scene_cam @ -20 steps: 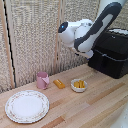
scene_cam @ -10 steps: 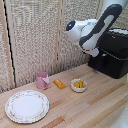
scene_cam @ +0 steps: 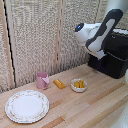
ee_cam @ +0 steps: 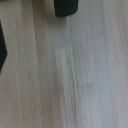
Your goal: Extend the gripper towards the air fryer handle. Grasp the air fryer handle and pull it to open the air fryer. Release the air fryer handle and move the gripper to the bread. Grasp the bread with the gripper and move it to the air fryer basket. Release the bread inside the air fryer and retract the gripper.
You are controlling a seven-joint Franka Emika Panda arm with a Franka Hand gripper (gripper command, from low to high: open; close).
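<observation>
Jaws: open, though the gripper is mostly hidden behind the arm's own black-and-white body in the exterior view, and the wrist view only shows blurred dark shapes at its edges over bare wooden table. Gripper hangs just in front of the air fryer, at about 2 o'clock in the exterior view. Air fryer sits at the table's far end, glossy black; its basket looks pushed in. Handle not clearly made out, the arm covers that area. Bread lies flat on the table near centre, at roughly 6 o'clock from the curtain seam, well apart from the gripper. Pink cup just beside the bread, toward 9 o'clock. Small white bowl with yellow chunks near the bread, toward 3 o'clock. Patterned plate at 7 o'clock, nearest the front edge.
</observation>
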